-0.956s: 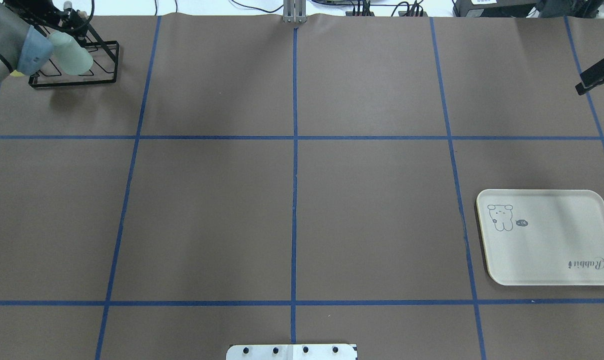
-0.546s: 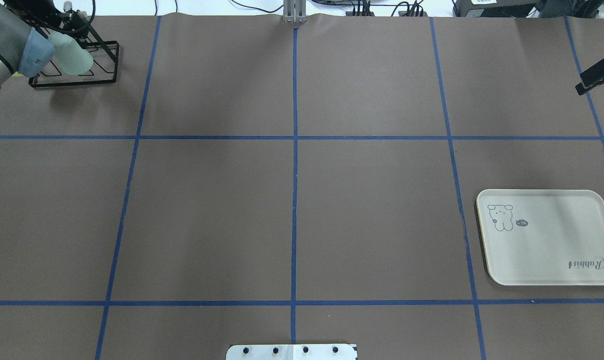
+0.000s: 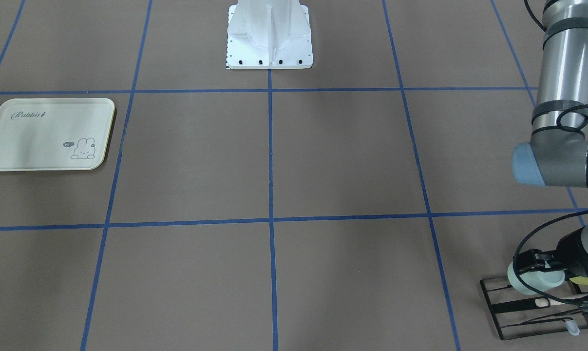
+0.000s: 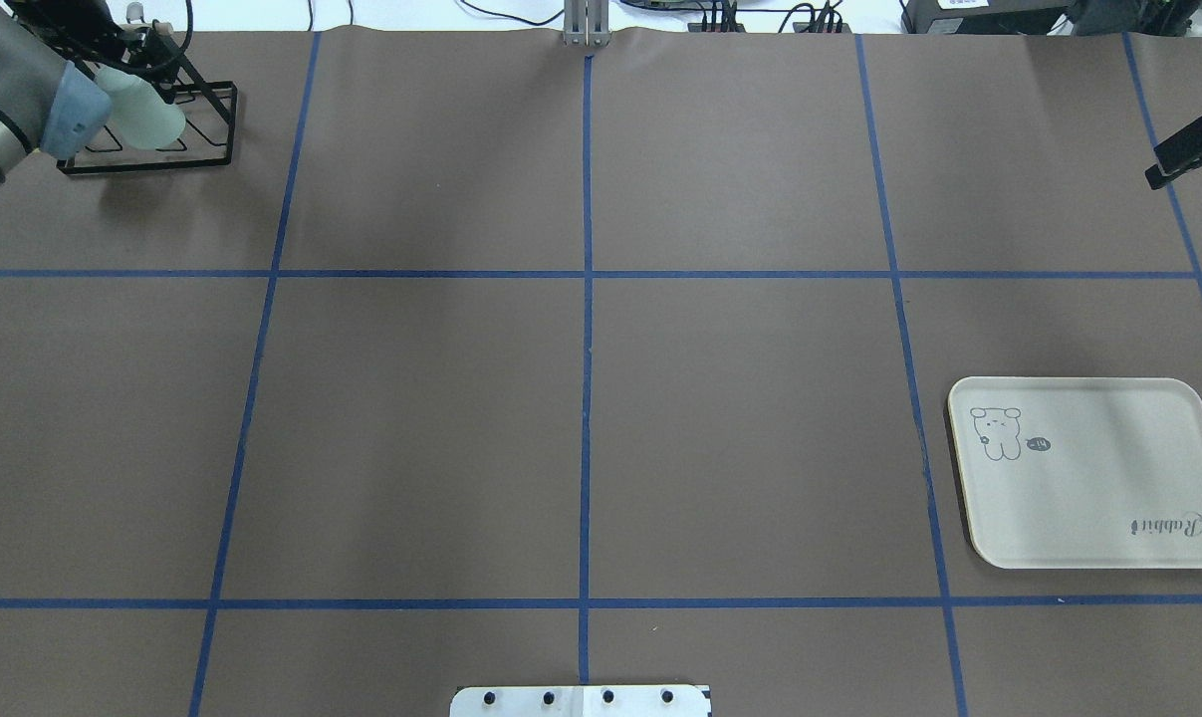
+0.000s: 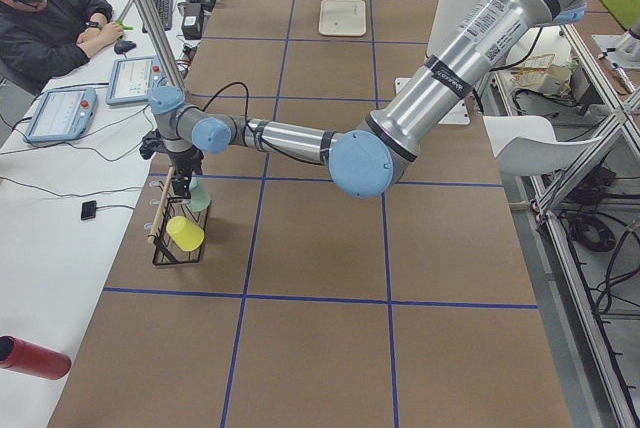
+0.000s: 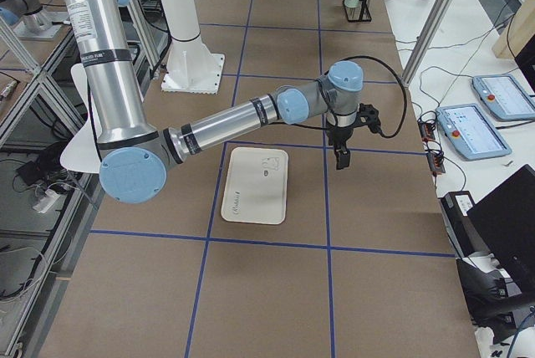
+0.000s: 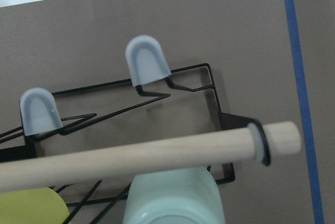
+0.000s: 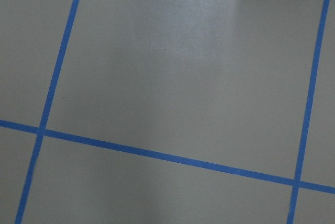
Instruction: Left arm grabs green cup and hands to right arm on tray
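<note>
The green cup (image 4: 147, 112) lies tilted on the black rack (image 4: 147, 166), at the far corner of the table on my left side. It is in the same place as one second ago. Only my left arm (image 4: 3, 80) has moved a little. In the overhead view its blue joint cap is now slightly lower, and more of the grey tube shows at the edge. The tray (image 4: 1088, 478) and my right gripper (image 4: 1190, 149) have not changed.

My left gripper (image 3: 536, 263) is directly at the cup. In the front view its black body is just above the cup and seems to touch it. I cannot tell if the fingers are closed on the cup, because they are hidden there and do not show in my wrist view. In the left wrist view the cup fills the bottom edge, very near, with one round end towards the camera. A wooden rod (image 7: 131, 156) crosses in front of the cup. A yellow cup (image 5: 185, 233) is just beside it on the same rack.

My right gripper hangs over the table near the right edge, well apart from the cup, and the tray is nearer to me on that side. It shows only edge-on, so I cannot tell if that gripper is wide or narrow.
</note>
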{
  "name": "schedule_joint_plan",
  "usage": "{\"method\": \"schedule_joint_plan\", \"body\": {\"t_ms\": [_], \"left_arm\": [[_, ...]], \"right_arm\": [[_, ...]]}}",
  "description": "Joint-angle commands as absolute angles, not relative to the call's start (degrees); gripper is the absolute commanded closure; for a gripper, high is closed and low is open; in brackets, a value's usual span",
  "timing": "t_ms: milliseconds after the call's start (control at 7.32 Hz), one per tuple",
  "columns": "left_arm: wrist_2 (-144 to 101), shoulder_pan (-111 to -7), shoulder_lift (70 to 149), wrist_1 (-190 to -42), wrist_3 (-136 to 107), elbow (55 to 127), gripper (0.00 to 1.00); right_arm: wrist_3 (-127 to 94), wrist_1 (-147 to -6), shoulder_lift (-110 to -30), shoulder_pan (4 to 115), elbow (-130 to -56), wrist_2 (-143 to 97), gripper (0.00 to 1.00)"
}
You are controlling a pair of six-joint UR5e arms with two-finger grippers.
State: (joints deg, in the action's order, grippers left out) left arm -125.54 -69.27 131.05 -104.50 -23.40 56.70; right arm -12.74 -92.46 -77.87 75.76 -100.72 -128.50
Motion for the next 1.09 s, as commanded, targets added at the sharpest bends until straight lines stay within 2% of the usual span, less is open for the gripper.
{"method": "schedule_joint_plan", "body": {"t_ms": [0,273,956], "left_arm": [[-125.51,-69.26,131.04,-104.50,-23.47,56.69,0.10],[-125.42,-69.26,131.04,-104.50,-23.29,56.69,0.17],[-125.33,-69.26,131.04,-104.50,-22.85,56.78,0.17]], "right_arm": [[-12.74,-92.46,-77.87,75.67,-100.72,-128.50,0.00],[-12.74,-92.46,-77.87,75.76,-100.72,-128.50,0.00],[-12.74,-92.55,-77.87,75.76,-100.90,-128.50,0.00]]}}
